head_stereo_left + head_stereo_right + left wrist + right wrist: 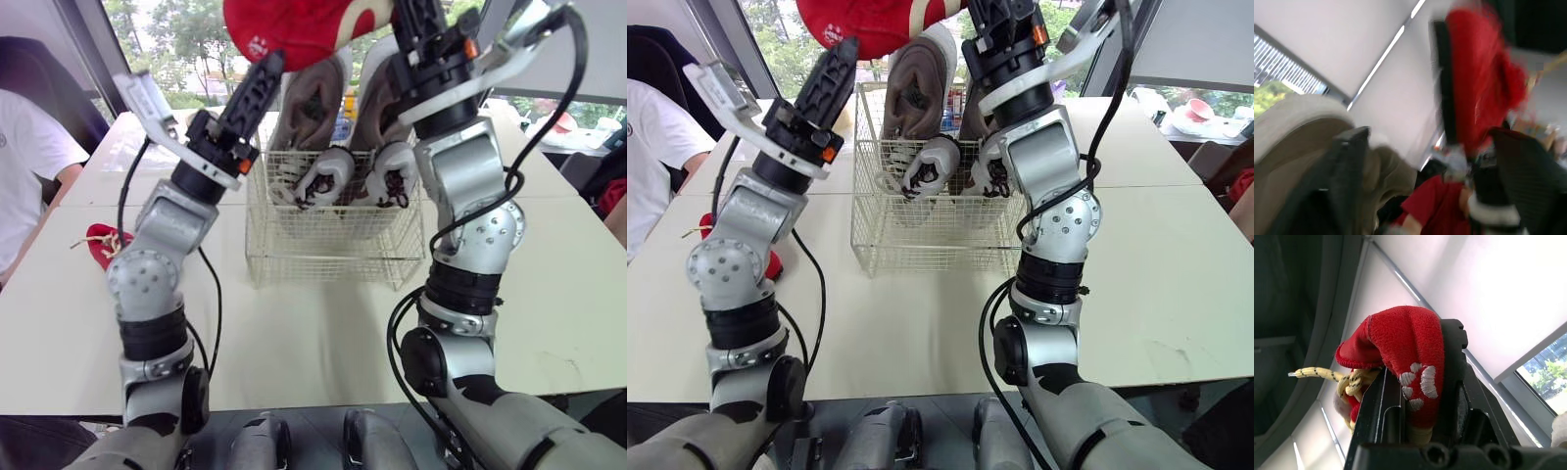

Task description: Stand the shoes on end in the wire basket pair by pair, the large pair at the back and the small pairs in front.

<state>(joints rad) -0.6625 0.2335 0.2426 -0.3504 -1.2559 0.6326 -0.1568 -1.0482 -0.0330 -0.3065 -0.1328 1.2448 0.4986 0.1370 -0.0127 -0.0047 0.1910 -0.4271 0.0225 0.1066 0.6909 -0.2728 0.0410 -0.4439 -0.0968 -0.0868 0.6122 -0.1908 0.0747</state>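
My right gripper (413,18) is shut on a small red shoe (294,27), holding it high over the wire basket (333,266). In the right wrist view the red shoe (1410,347) is clamped between the fingers, its yellow lace hanging loose. My left gripper (266,69) is open and points up, its tips just under the red shoe's left end; I cannot tell whether they touch. In the basket two large beige shoes (313,98) stand on end at the back. Two small white shoes (328,171) stand in front of them. A second red shoe (103,243) lies on the table at the left.
The basket stands mid-table on the white tabletop (549,294). A person in a white shirt (29,166) sits at the table's left side. More tables and windows lie beyond.
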